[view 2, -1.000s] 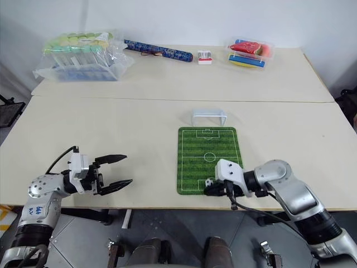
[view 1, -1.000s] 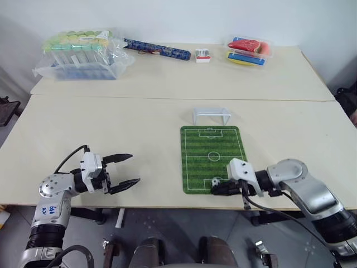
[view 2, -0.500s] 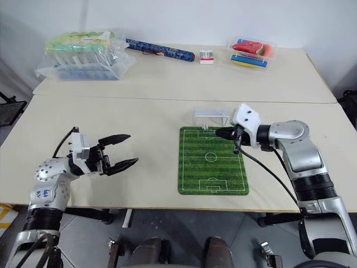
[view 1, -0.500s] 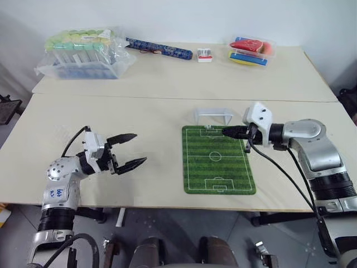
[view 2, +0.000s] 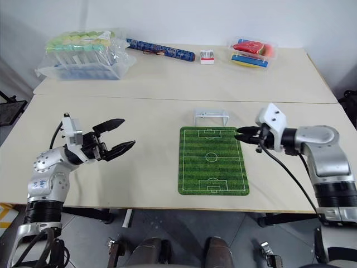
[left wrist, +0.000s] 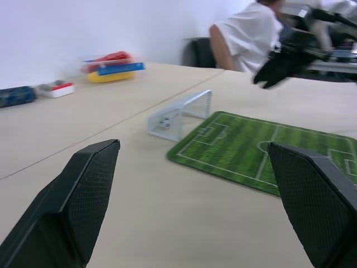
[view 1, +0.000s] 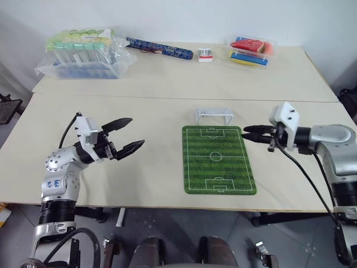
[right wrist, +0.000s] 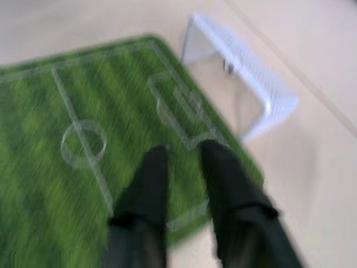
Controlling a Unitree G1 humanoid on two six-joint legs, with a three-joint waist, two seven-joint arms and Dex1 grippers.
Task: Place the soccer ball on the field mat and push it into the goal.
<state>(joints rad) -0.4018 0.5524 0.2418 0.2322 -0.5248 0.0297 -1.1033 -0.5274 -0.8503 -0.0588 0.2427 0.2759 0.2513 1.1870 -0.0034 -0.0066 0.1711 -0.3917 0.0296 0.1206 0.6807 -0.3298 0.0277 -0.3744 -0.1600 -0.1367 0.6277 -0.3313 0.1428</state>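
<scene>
We are seeing the scene under bright, even, diffuse light with no visible source. Soft, faint shadows are lying under the goal (view 1: 213, 115) and the left gripper (view 1: 126, 135). No glare is showing on the pale table (view 1: 156, 89). The head views are staying sharp. The right wrist view is smearing the field mat (right wrist: 83, 134), and the left wrist view is looking slightly soft.

Silver arms, black jaws, cables

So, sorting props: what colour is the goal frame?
White goal frame, clearest in the left eye view.
</scene>
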